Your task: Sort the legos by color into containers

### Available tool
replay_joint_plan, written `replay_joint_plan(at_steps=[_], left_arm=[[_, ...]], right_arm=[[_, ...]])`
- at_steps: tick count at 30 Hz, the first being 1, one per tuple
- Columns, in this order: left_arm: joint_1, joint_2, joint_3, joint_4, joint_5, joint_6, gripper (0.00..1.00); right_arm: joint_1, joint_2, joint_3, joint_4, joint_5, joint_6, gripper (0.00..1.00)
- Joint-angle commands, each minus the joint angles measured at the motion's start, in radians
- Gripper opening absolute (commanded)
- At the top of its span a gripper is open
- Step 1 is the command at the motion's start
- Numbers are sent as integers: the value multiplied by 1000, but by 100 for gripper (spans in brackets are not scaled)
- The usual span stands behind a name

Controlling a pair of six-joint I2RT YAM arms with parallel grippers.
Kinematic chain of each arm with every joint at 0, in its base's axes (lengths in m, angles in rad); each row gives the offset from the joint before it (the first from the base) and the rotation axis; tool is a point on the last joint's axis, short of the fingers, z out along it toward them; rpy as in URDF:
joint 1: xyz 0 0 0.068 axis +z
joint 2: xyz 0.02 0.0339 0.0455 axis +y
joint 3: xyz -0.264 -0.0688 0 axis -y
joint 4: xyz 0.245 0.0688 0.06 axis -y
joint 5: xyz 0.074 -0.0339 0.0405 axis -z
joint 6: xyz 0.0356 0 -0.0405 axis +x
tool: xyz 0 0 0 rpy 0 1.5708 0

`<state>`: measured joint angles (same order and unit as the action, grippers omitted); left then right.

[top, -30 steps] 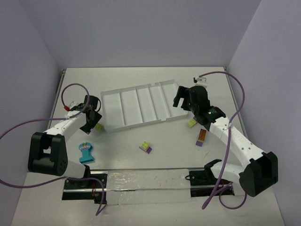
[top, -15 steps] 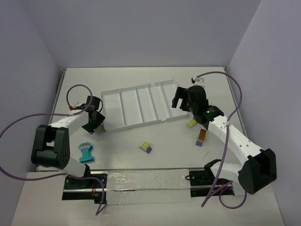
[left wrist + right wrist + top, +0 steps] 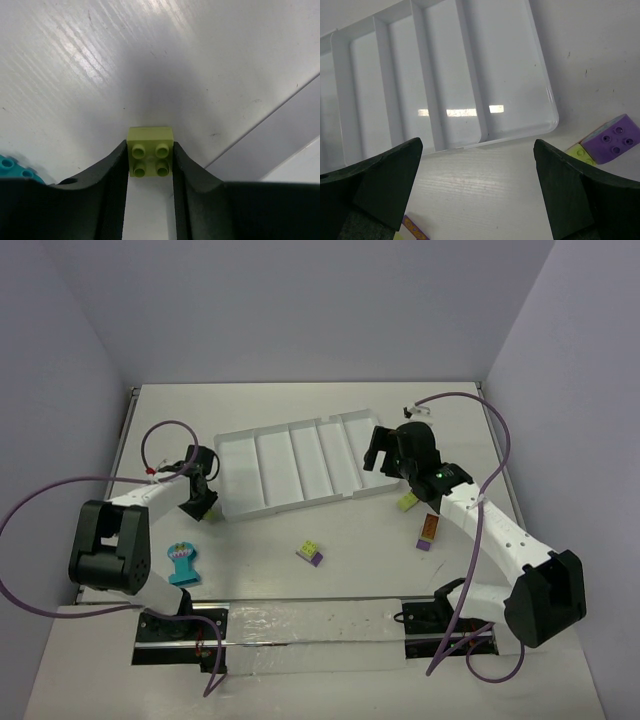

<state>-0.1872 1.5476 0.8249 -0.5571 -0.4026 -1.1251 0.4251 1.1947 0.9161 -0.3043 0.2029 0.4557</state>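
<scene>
**Inspector:** State of the left gripper (image 3: 149, 148)?

**Recorder:** Clenched on a lime brick (image 3: 150, 159). Both fingers (image 3: 112, 175) press its sides, and its studs face the wrist camera. Seen from above, this gripper is low over the worktop (image 3: 360, 565), just beside the near-left corner of the tray (image 3: 300, 502). I cannot tell whether the brick rests on the surface or is raised slightly.

**Inspector:** And the right gripper (image 3: 384, 453)?

**Recorder:** Released, jaws wide apart, with nothing between them. It hangs over the tray's near-right corner. Its wrist view looks down on the compartment ends and the rounded rim.

**Inspector:** Describe the tray.

**Recorder:** White, with five long compartments side by side and low dividers between them. It lies at a slight angle in the middle of the worktop.

**Inspector:** Loose pieces?

**Recorder:** Four, all on the worktop outside the tray.
- The corner brick (image 3: 407, 502) is lime joined to purple and lies just off the tray's near-right corner.
- The orange brick (image 3: 427, 531) has a purple end and lies nearer the right edge, apart from the corner brick.
- The middle brick (image 3: 310, 553) is lime on purple and sits in front of the tray, well apart from everything else.
- The teal piece is studded, at the near left — its edge shows at the lower left of the left wrist view.
</scene>
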Motion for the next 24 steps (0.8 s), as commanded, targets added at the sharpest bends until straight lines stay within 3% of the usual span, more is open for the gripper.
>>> replay_joint_plan(at_steps=[1, 4, 10, 18, 24], left_arm=[[5, -76, 20, -35, -44, -12, 32], [3, -203, 22, -25, -68, 25, 27], [-45, -370, 91, 98, -40, 258, 30], [-154, -133, 323, 102, 27, 355, 31], [-178, -9, 352, 154, 35, 343, 39]], right_arm=[[2, 10, 47, 21, -13, 4, 100], [3, 9, 45, 28, -39, -3, 100], [4, 21, 43, 38, -47, 1, 100], [18, 21, 41, 31, -46, 13, 100], [18, 12, 41, 7, -18, 2, 100]])
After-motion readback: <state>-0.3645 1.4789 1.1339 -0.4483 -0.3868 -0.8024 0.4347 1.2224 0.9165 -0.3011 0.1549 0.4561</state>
